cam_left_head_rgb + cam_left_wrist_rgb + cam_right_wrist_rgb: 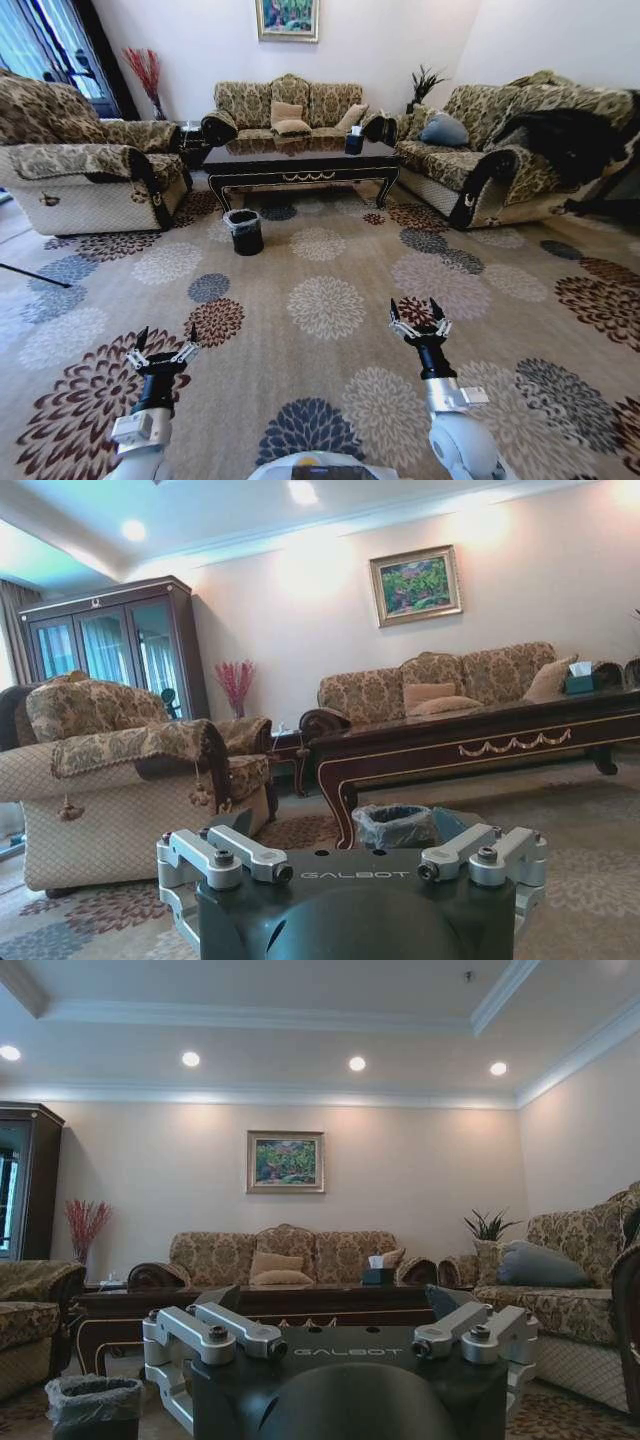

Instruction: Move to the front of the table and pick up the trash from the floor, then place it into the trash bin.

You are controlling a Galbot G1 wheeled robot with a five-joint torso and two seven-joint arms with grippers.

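Coffee table [300,160] of dark glossy wood stands well ahead across the flowered carpet [330,300], before the middle sofa [290,105]. Just in front of its left end sits the trash bin [244,231], black with a clear liner. Nearest the robot, the left end effector [163,340] and right end effector [420,312] hover above the carpet, both released, fingers spread.

One table [300,160], one trash bin [244,231], three sofas [285,108], two hands [166,346]

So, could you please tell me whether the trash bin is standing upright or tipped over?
Upright: the trash bin stands on the carpet before the table, its liner-covered rim facing up.
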